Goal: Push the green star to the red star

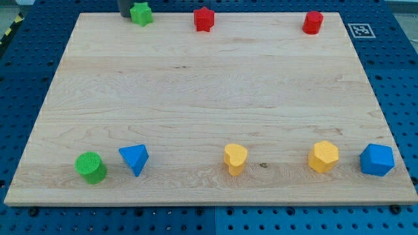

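The green star (140, 14) sits at the top edge of the wooden board (209, 98), towards the view's left. The red star (204, 19) sits to its right along the same top edge, about a hundred pixels away. My tip (125, 14) shows as a dark rod end at the view's top, right next to the green star on its left side. Most of the rod is cut off by the top of the frame.
A red cylinder (313, 22) stands at the top right. Along the bottom edge, left to right: a green cylinder (90, 167), a blue triangle (134, 158), a yellow heart (235, 158), a yellow hexagon (323, 156), a blue hexagon-like block (377, 160).
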Robot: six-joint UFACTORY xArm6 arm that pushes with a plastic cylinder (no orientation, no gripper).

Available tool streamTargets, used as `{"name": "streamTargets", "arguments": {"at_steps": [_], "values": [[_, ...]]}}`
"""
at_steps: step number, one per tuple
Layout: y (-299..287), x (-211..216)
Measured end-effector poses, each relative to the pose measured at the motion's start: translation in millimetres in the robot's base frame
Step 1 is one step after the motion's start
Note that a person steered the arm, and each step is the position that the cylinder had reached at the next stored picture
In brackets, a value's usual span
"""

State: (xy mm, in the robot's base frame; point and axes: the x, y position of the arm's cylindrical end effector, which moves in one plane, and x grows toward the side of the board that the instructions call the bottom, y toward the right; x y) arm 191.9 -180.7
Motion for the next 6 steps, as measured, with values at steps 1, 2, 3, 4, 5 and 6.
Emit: {"name": "streamTargets", "arguments": {"at_steps": [1, 2, 3, 4, 5, 6], "values": [[15.4, -0.7], [37.6, -0.1], [54.1, -0.4], [66.9, -0.3], [79.3, -0.2], [95.8, 1.1]]}}
